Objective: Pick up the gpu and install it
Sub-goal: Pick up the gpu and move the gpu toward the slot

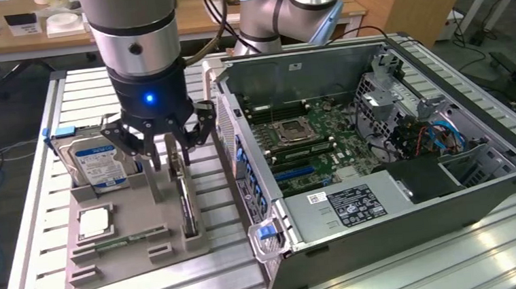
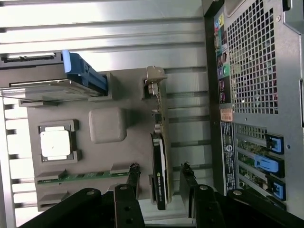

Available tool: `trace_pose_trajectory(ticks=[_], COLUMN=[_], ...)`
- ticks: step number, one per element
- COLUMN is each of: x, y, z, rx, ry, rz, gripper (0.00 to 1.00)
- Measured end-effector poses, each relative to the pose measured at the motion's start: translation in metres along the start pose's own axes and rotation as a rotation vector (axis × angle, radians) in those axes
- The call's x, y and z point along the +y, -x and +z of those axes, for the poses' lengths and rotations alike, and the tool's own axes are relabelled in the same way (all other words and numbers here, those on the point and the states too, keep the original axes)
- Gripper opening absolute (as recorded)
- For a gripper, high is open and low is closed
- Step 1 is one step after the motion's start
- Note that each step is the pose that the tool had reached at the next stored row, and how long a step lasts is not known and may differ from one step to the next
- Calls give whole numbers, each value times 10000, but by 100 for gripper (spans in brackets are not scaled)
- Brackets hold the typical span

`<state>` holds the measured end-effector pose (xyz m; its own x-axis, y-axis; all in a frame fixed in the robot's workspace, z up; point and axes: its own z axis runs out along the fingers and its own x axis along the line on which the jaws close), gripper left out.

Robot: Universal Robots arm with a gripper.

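Grey plastic holder (image 1: pixel 140 211) was occupied by the gpu (image 1: pixel 186 197), stood on edge in its slot, just beside the open computer case (image 1: pixel 400 223). The gripper (image 1: pixel 174 150) was positioned over the card, its fingers spread to either side with gaps left, nothing grasped.

One gpu (image 1: pixel 185 194), one hard drive (image 1: pixel 96 166), one processor chip (image 1: pixel 94 224) and one memory stick (image 1: pixel 124 241) sit on one grey holder (image 1: pixel 112 272). One computer case (image 1: pixel 410 233) fills the exterior view's right; one gripper (image 1: pixel 170 159) is at upper left.
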<state>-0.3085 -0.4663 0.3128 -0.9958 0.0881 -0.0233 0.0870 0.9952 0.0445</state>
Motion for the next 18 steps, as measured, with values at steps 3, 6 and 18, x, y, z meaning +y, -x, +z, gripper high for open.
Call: trace_pose_trajectory(ticks=[3,6,18], x=[-2,-4,-9], y=[-1,-2,-4], z=[53,95,211], rx=[0,0,0], ry=[0,0,-1], rz=[0,-1,2], gripper=[47,47,47])
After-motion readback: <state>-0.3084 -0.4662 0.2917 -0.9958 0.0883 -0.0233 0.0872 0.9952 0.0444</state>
